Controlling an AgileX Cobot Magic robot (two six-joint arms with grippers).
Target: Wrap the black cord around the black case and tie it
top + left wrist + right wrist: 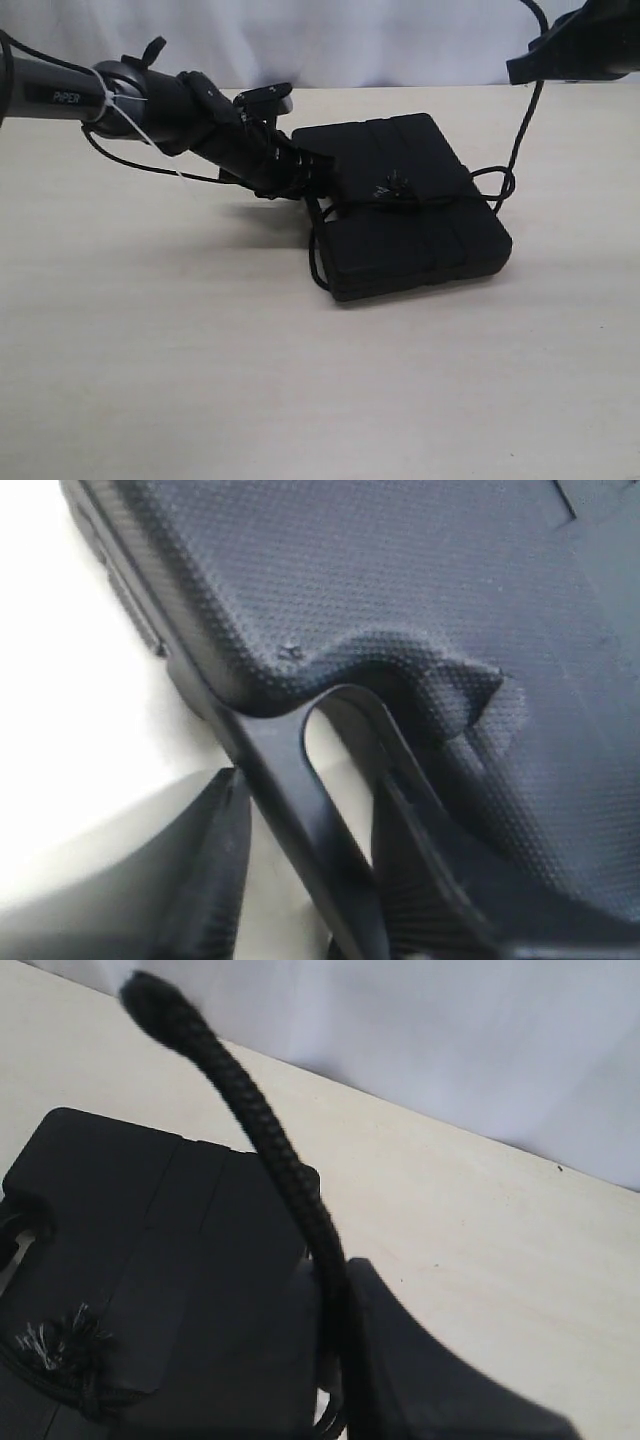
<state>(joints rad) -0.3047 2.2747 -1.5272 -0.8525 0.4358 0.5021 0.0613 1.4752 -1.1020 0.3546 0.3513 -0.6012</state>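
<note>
The black case (410,215) lies flat mid-table, with the black cord (521,128) wound across its middle. A knot with a greyish tuft (396,186) sits on top of the case. From the case's right side the cord climbs to my right gripper (527,68), held high. In the right wrist view that gripper (345,1295) is shut on the cord (270,1140), above the case (120,1210) and tuft (48,1345). My left gripper (308,178) is at the case's left edge. Its fingers (215,880) stand open either side of the case's handle loop (335,875), beside the textured lid (400,570).
The pale tabletop (200,380) runs wide around the case. A white backdrop (380,40) closes the far edge. A slack loop of cord (318,258) hangs off the case's front left side. Thin cables trail along the left arm (150,100).
</note>
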